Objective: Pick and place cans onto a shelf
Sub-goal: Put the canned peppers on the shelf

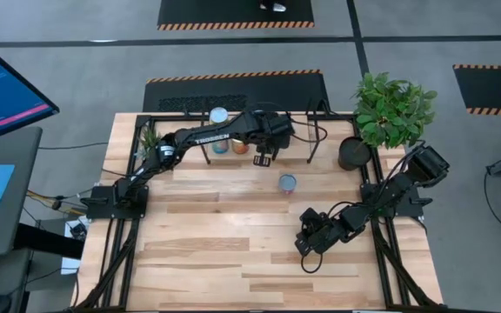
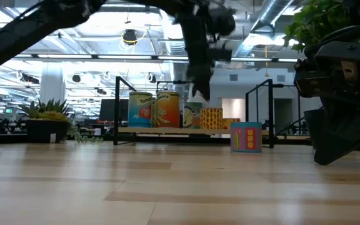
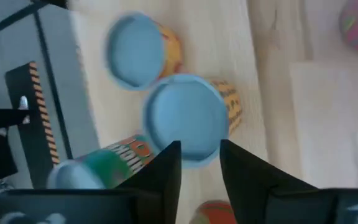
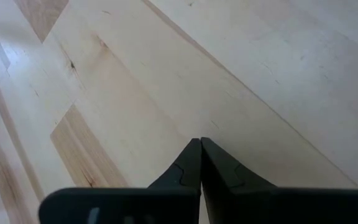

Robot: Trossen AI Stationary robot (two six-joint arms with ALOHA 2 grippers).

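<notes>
The left hand (image 1: 262, 159), fingers parted and empty, hung over the shelf (image 2: 167, 130) at upper centre, just above a blue-topped can (image 3: 185, 118) apparently just set down. Next it would need the loose can (image 1: 288, 183) on the plank table (image 1: 216, 252), mid-frame. The right hand (image 1: 306, 246) rested closed, lower right. An open hall lay behind.

Plank tabletop (image 1: 233, 252) fills the centre of the high view. Leafy green plant (image 1: 394, 109) in a dark round pot (image 1: 353, 154) at about 2 o'clock, on the table's far right corner. Small spiky plant (image 1: 150, 139) at 10 o'clock. Blue monitor screen (image 1: 3, 87) at 9 o'clock, off the table. Striped black floor mats (image 1: 233, 17) at 12 o'clock.
</notes>
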